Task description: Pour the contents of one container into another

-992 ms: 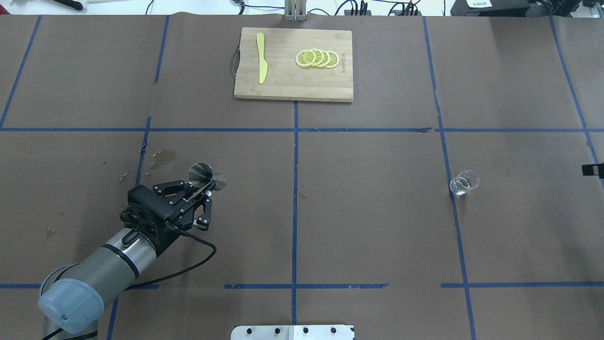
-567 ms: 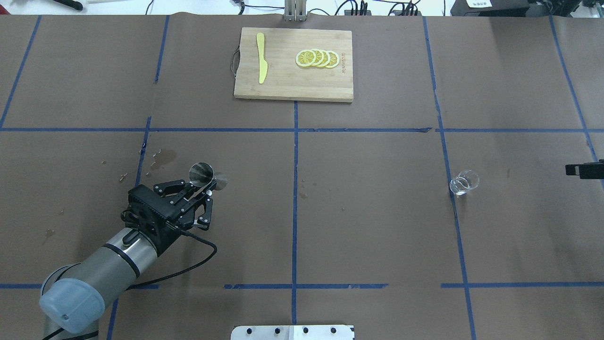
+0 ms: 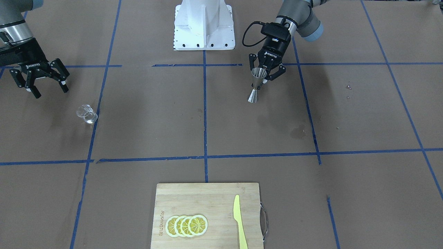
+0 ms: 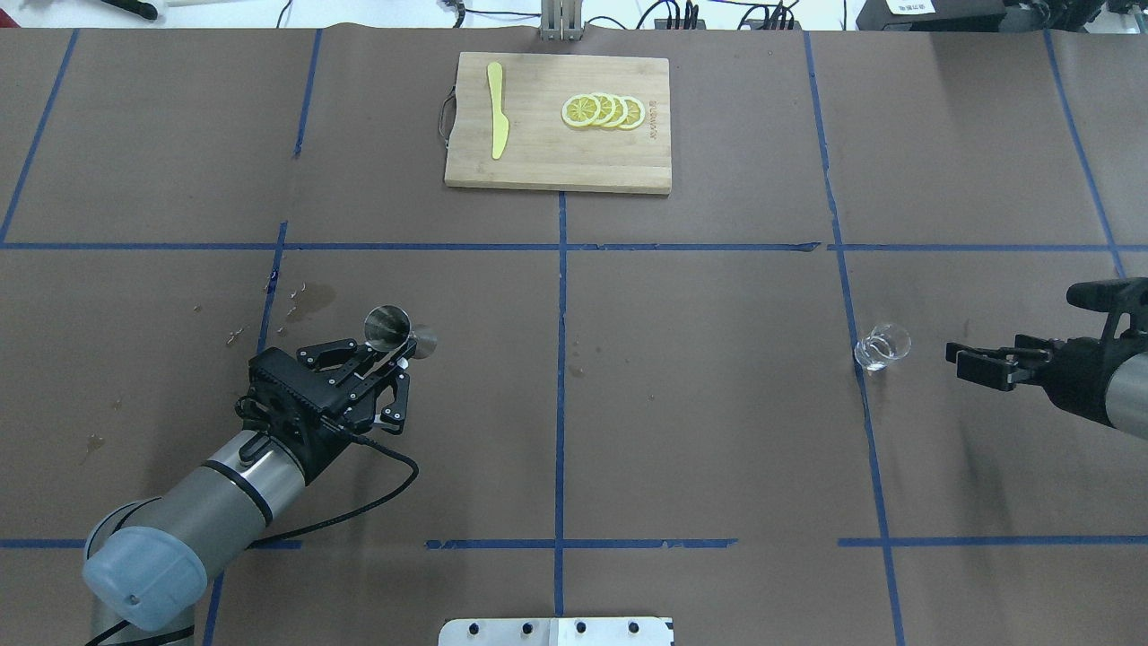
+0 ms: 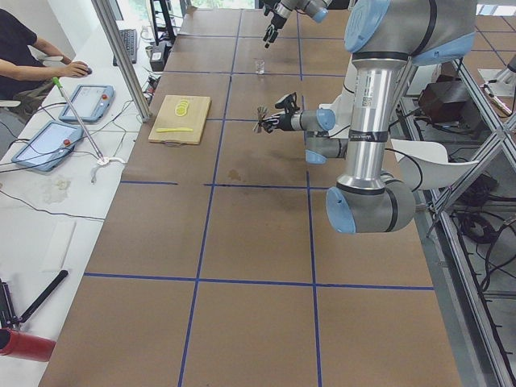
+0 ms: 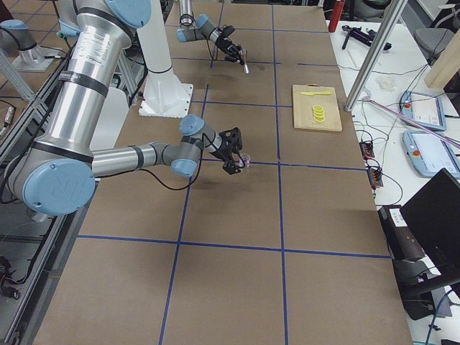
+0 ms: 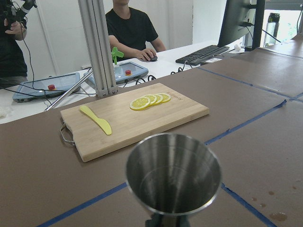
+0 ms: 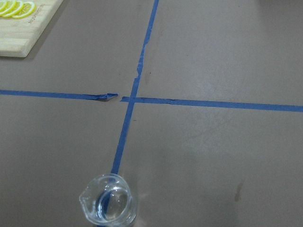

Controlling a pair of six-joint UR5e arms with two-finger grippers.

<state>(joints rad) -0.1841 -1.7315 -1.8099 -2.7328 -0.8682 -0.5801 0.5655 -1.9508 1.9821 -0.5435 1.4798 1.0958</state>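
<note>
The steel jigger [image 4: 392, 330] [image 3: 257, 83] [image 7: 173, 174] is held above the left half of the table. My left gripper [image 4: 401, 357] [image 3: 263, 76] is shut on it near its waist. Its foot does not touch the paper. The small clear glass [image 4: 882, 347] [image 3: 87, 114] [image 8: 108, 204] stands alone on a blue tape line at the right, a little clear liquid showing in it. My right gripper [image 4: 964, 362] [image 3: 50, 90] hovers open a short way from the glass, touching nothing. In the right wrist view the glass sits at the bottom edge; the fingers are out of frame.
A wooden cutting board [image 4: 556, 166] [image 3: 207, 197] with lemon slices [image 4: 603, 110] and a yellow knife [image 4: 496, 121] lies at the far middle. Wet stains [image 4: 309, 301] mark the paper beyond the jigger. The robot's base plate [image 3: 204, 38] sits at the near edge. People sit past the far edge.
My right arm has come in from the right edge toward the glass, gripper open. My left gripper has barely moved with the jigger.
</note>
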